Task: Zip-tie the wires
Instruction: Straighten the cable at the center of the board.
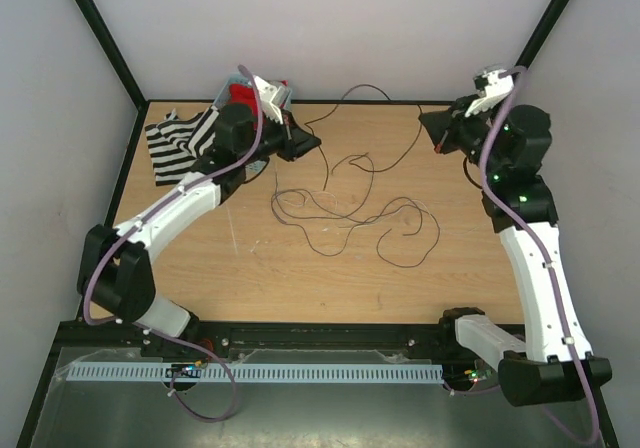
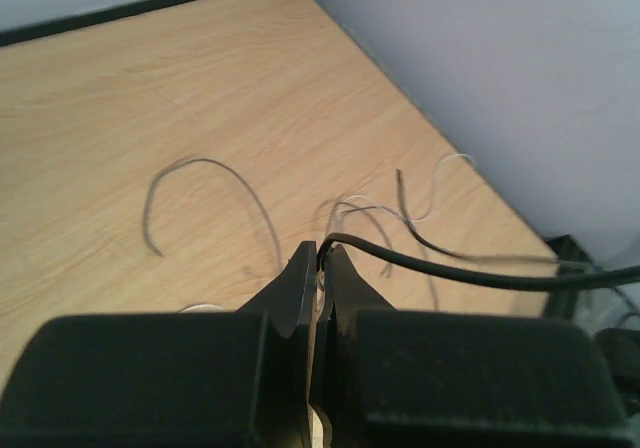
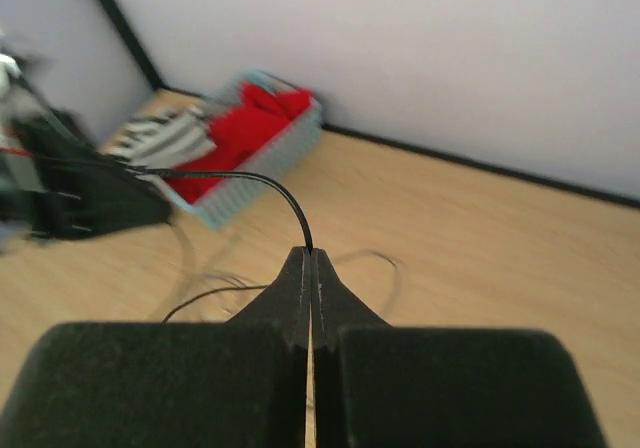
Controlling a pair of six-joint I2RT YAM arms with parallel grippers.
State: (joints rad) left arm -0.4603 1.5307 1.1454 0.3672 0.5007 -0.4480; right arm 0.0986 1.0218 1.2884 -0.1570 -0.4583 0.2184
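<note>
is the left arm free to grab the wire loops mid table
Probably not yet: nothing covers the wire loops, but the left end effector is shut on a dark wire strand and must let go first.

Cannot see most of the basket (image 1: 222, 96) behind the left arm (image 1: 238, 128). Cannot follow the dark wire (image 2: 470, 273) past the left wrist view's edge. Cannot resolve the blurred striped cloth (image 3: 160, 140) from the right wrist.

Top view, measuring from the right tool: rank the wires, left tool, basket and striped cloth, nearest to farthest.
1. wires: one strand pinched in the right tool itself.
2. left tool: across the table, to the left.
3. basket: far-left corner, behind the left tool.
4. striped cloth: left edge, beyond the basket.
</note>
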